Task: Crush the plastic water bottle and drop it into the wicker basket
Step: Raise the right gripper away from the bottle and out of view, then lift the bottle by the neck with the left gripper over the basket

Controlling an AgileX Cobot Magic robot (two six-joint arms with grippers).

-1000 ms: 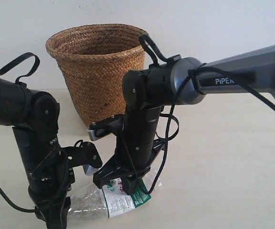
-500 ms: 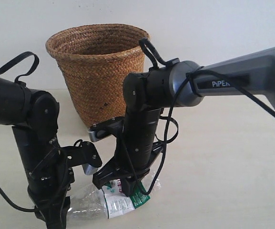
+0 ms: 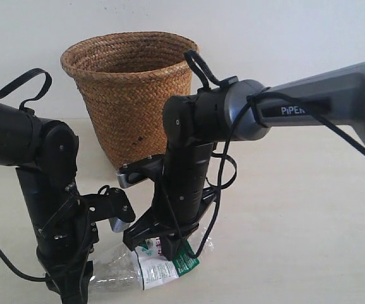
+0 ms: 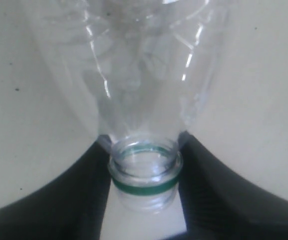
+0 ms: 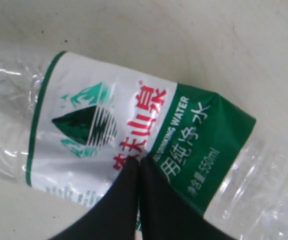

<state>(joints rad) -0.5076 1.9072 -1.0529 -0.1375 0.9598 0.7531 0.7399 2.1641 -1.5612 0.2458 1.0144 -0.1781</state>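
Note:
The plastic water bottle (image 3: 159,271) lies on its side on the table in front of the wicker basket (image 3: 129,95). It is clear, dented along its body, with a white-and-green label (image 5: 84,117) bearing red characters. My left gripper (image 3: 74,286) is shut on the bottle's open neck; the green ring (image 4: 144,187) sits between the black fingers (image 4: 86,185), and the gripper (image 4: 144,146) pinches just above it. My right gripper (image 3: 163,247) points down onto the label, its fingers pressed together, tips (image 5: 139,162) touching the label's middle.
The basket stands upright at the back of the beige table (image 3: 296,221), behind both arms, with a white wall behind it. The right arm's grey link (image 3: 321,104) stretches in from the right, and cables hang from both wrists.
The right arm has shifted very slightly downward while staying on the label. The left arm and the bottle have not visibly moved.

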